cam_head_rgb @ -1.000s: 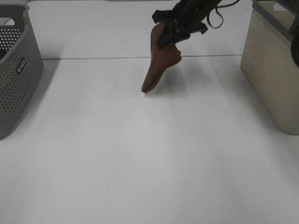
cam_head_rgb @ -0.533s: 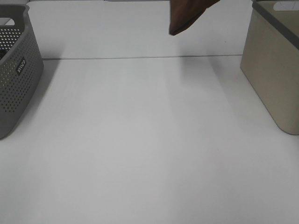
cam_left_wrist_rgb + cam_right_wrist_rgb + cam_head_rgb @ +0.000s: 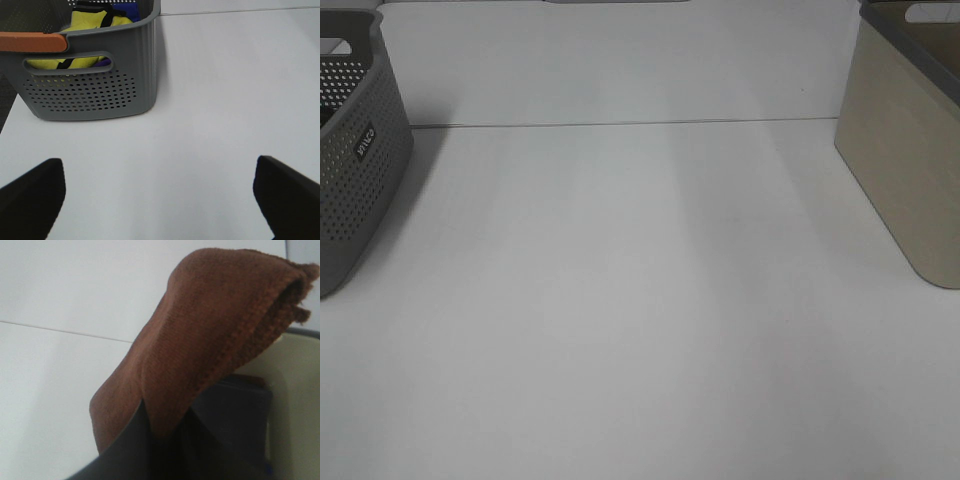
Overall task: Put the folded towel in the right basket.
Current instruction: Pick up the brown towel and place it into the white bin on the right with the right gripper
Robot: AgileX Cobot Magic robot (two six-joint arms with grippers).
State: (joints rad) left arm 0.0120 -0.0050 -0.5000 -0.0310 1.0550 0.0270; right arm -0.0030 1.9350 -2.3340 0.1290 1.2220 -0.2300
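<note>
The folded brown towel fills the right wrist view, hanging from my right gripper, which is shut on it. Behind the towel shows the rim of the beige right basket with dark contents. The right basket stands at the right edge of the high view. Neither the towel nor either gripper shows in the high view. My left gripper is open, its fingers wide apart over the bare table.
A grey perforated basket stands at the left; in the left wrist view it holds yellow and blue items. The white table has a seam across its far part.
My right gripper has lifted the towel up from the table and out of the top of the high view, moving toward the right basket.
</note>
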